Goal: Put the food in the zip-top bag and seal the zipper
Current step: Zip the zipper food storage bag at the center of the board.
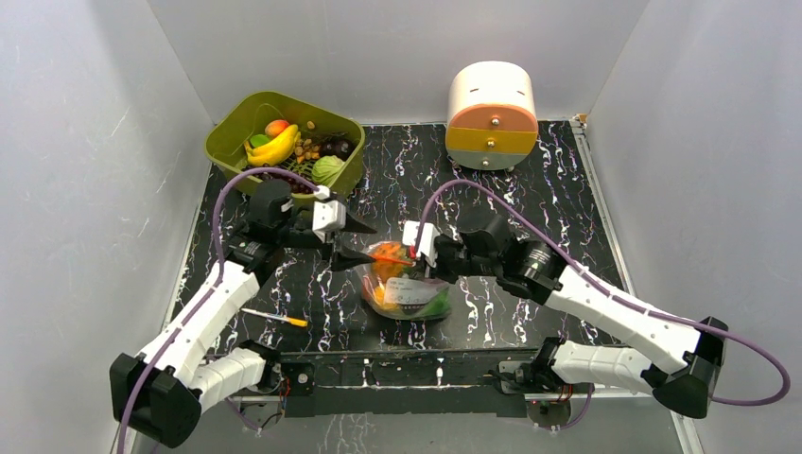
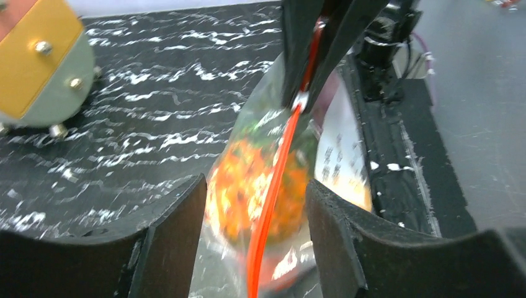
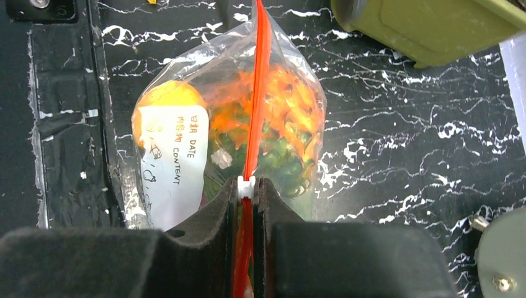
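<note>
Bag (image 3: pixel 291 74) label (image 3: pixel 173 174): DATE, CONTENT (sideways)

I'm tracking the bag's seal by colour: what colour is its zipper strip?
Red-orange. The zipper shows best in the right wrist view.

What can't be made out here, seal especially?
- End of the zipper: right wrist view, buried in the shut right pincer.
- Seal along its length: left wrist view blurred, top view too small.
- Contents of the bag: right wrist view, label and crinkles hide some food.
- Whether the left pincer touches the bag: left wrist view, blurred.
</note>
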